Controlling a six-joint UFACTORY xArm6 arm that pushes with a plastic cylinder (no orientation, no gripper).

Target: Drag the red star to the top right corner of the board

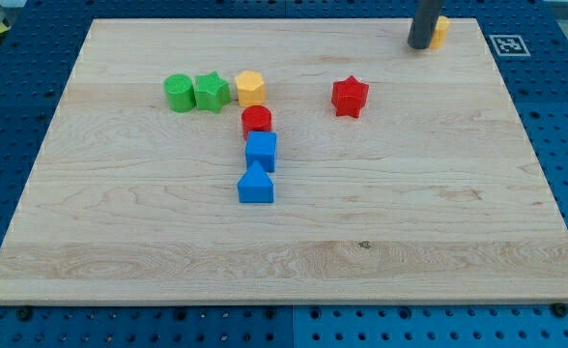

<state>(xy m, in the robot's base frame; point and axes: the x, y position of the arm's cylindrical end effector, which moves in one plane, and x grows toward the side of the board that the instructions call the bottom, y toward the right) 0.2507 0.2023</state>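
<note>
Tip (420, 45): bare, holding nothing, touching yellow block (440, 31).
Star (350, 97): well below-left, untouched.
Approach: best circled behind, then pushed up-right.

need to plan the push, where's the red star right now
The red star sits alone in the board's upper middle, right of the yellow block and red cylinder. My tip is up and to its right, near the top right corner.

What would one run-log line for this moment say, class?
my tip: top right, beside yellow block | red star: mid-board, untouched, apart from tip | stage: drag not started
</note>
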